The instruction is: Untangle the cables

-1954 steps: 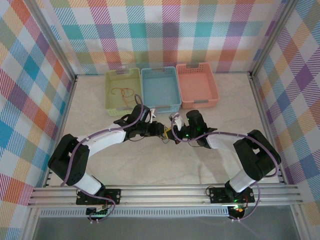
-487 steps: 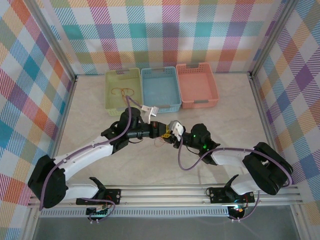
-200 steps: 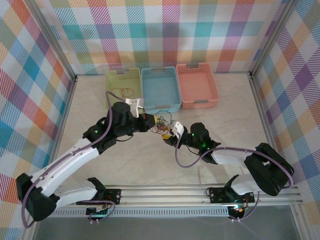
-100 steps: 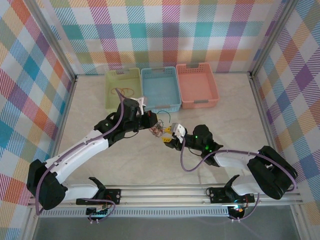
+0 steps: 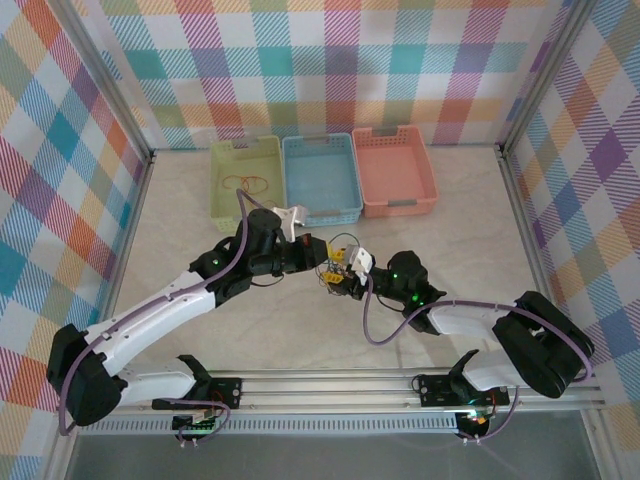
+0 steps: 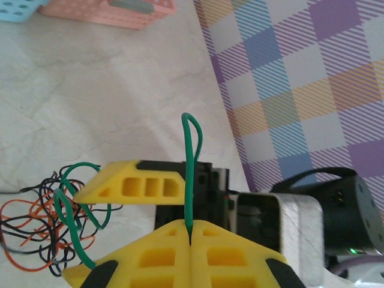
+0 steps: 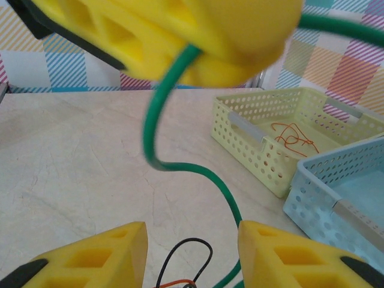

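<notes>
Left tool (image 6: pixel 189 229) is clamped tight on the green cable (image 6: pixel 191 157). The strand sticks out of the pinch as a narrow upright loop.

Right tool (image 7: pixel 192 255) has its jaws apart and grips nothing. The same green cable (image 7: pixel 157 105) drops from the left tool's fingers, curls, and runs down through the gap, closer to the right-hand finger (image 7: pixel 288 258).

Key relation: the two tools face each other nose to nose at mid-worktop (image 5: pixel 420 300), left tool (image 5: pixel 320 252) slightly left and far, right tool (image 5: pixel 344 275) right and near. The tangle (image 5: pixel 336 262) of red-orange, black and green cables sits between and under them. Can't tell if it hangs or rests. From the left wrist it's a knot (image 6: pixel 36 222) low to the side of the fingers.

The green strand's axis runs roughly across the line between the tools, dropping past the right tool's fingers. My read: close on it there or lower at the knot, then pull apart along that line.

Pose: left arm stretched long from the near-left base. Right arm folded, elbow out right, forearm low and pointing left.

One red-orange cable (image 5: pixel 248 183) is already in the green basket (image 5: pixel 222 200); blue basket (image 5: pixel 320 212) beside it.
</notes>
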You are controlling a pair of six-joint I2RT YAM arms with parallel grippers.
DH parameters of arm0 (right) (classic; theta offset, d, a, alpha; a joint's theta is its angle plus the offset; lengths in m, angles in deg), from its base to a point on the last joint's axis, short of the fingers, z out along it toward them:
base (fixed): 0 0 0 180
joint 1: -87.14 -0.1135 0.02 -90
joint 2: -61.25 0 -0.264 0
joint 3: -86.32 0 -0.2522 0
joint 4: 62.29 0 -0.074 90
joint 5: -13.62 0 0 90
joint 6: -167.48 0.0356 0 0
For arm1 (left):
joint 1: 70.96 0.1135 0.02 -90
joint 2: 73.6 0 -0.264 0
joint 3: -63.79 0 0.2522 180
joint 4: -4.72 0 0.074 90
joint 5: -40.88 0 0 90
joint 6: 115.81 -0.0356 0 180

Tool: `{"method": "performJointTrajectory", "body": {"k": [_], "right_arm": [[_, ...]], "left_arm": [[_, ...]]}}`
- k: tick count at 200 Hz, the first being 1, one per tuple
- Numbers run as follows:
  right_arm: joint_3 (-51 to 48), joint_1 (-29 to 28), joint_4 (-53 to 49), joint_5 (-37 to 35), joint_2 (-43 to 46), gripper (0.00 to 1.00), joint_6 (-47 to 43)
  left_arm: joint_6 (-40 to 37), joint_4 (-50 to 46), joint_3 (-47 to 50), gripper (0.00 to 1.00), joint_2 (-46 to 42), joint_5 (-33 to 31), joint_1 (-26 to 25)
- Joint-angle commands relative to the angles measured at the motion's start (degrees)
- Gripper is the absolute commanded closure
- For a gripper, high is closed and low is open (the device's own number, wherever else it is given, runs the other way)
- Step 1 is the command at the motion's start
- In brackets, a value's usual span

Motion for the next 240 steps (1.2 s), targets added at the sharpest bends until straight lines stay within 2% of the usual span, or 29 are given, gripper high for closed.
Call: {"method": "performJointTrajectory", "body": {"k": [1,59,115,174,240], "right_arm": [[-0.4,0.2,2.6,-1.0,-0.6,0.56,0.4],[-0.1,0.2,2.0,-1.0,-0.8,0.58,0.4],[1.5,0.2,-1.7,0.0,-1.7,0.72,-0.1],[3.9,0.2,-6.4,-0.3,-2.7,0.72,-0.3],[4.9,0.2,-8.5,-1.3,-3.3,0.71,-0.3]], "left_arm": [[1.6,2.2,-0.5,1.0,-1.3,3.6,-1.7],[2.8,3.3,-0.7,1.0,-3.4,5.8,-3.7],[3.3,2.7,-3.6,1.0,-5.3,5.3,-4.1],[0.2,-5.6,-15.2,1.0,-8.3,5.7,-4.1],[-4.6,-15.4,-21.7,1.0,-14.7,0.1,-3.9]]}}
